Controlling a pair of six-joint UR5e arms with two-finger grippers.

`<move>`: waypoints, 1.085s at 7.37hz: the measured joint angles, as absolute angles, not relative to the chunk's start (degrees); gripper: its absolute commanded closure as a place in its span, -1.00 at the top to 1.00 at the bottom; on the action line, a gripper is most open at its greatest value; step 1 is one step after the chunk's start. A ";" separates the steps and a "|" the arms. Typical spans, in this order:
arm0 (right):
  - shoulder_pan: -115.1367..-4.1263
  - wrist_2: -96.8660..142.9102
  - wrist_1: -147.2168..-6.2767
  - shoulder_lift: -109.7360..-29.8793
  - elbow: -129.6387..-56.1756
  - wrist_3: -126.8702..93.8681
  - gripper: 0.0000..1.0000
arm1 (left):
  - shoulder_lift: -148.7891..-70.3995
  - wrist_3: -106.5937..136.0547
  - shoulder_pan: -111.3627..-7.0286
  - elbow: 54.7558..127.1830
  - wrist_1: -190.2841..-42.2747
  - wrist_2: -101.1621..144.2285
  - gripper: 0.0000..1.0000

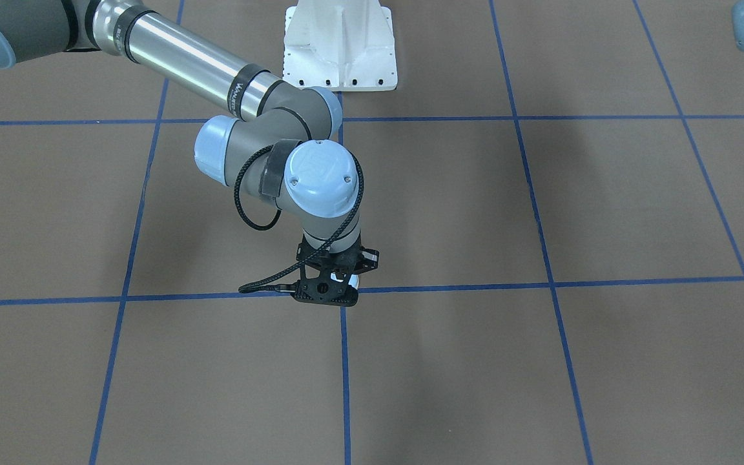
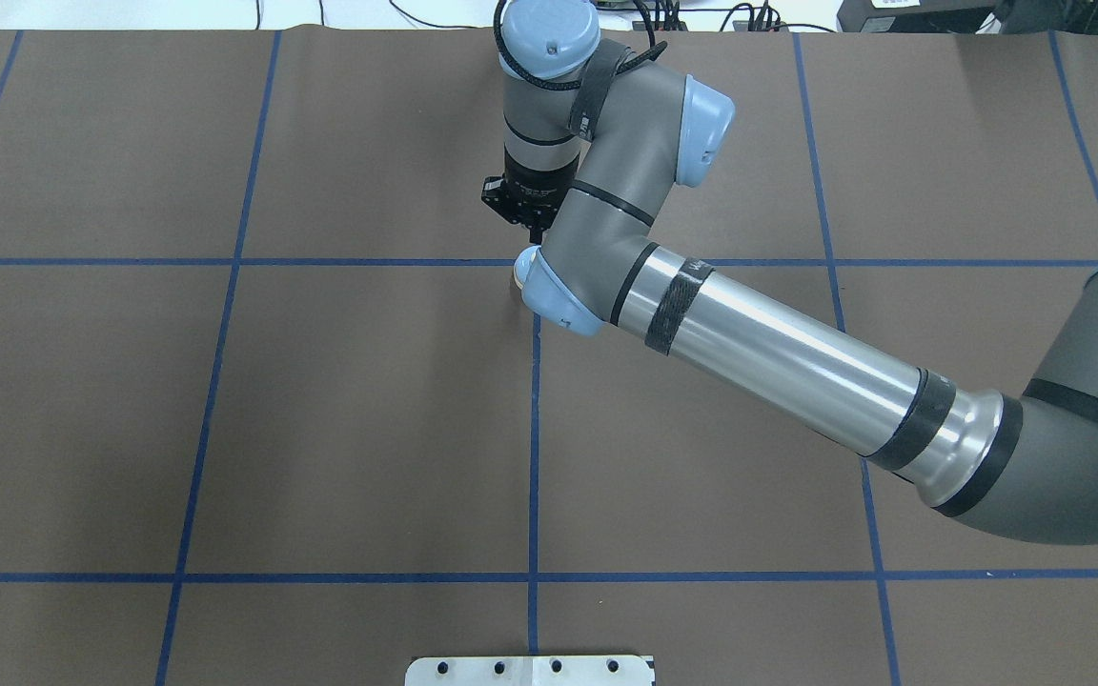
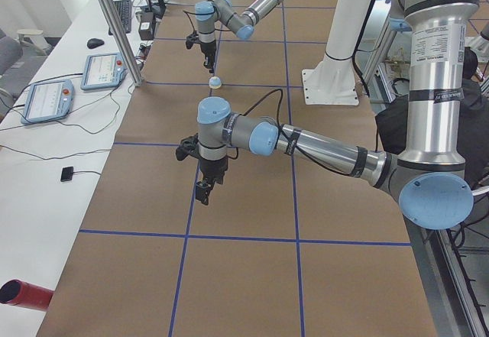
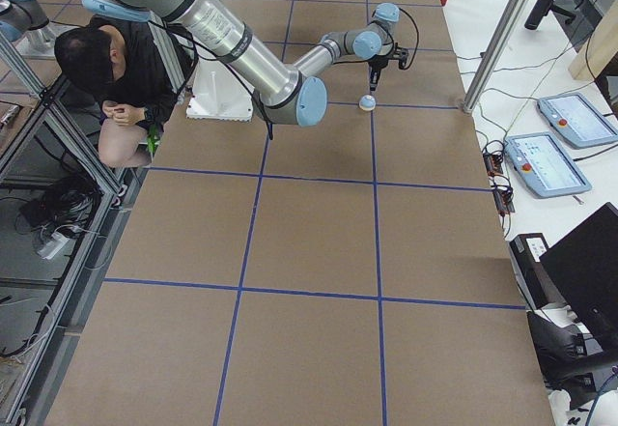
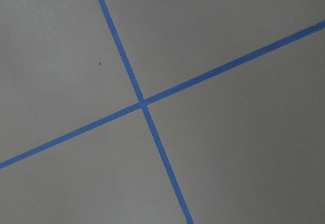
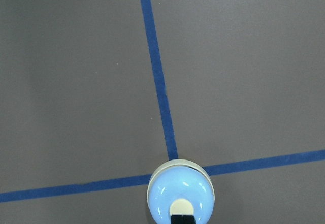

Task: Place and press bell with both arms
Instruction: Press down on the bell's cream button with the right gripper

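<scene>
Brown paper tabletop (image 1: 540, 387). Right gripper (image 6: 181, 218), fingers pressed together, hangs over the bell (image 6: 180, 193); an off-centre push could skid it. Left gripper (image 3: 203, 193): open and empty.

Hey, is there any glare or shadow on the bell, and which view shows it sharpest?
Right wrist view: the bell is sharp, with small white glints on its dome, and the bottom edge crops it. Front-facing view: the right gripper hides most of it. Left-side view: tiny and pale, no detail.
</scene>
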State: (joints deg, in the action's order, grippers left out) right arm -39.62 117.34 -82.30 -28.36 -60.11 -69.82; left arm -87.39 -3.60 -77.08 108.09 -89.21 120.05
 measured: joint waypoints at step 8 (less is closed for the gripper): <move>-38.03 116.81 -80.59 -28.26 -56.82 -69.70 -1.00 | -87.36 -3.60 -77.08 108.03 -89.30 119.97 1.00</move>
State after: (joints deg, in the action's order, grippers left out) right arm -38.03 116.81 -80.59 -28.26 -56.82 -69.70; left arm -87.36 -3.60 -77.08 108.03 -89.30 119.97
